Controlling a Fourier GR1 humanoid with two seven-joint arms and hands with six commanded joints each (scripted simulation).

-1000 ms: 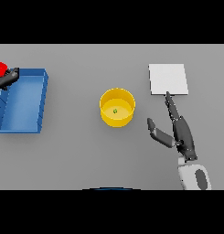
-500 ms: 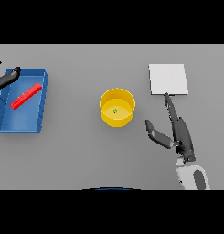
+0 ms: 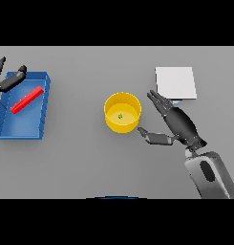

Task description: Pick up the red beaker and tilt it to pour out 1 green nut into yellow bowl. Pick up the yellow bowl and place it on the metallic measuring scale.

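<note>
Spreading my right hand (image 3: 178, 125) fingers apart at 3 o'clock of the yellow bowl (image 3: 122, 112); scale (image 3: 175, 83) at 2, blue tray (image 3: 23, 106) holding the red beaker (image 3: 26, 100) at 9, by my left hand (image 3: 8, 80), fingers apart.

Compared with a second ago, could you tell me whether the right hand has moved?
Yes. The right hand has shifted left, toward the yellow bowl; its thumb now almost reaches the bowl's wall, and its fingers still overlap the measuring scale.

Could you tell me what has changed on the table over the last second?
The left robot hand let go of the red beaker, which now lies in the blue tray. The right robot hand moved left, close to the yellow bowl. The bowl, the green nut and the metallic measuring scale stayed put.
</note>
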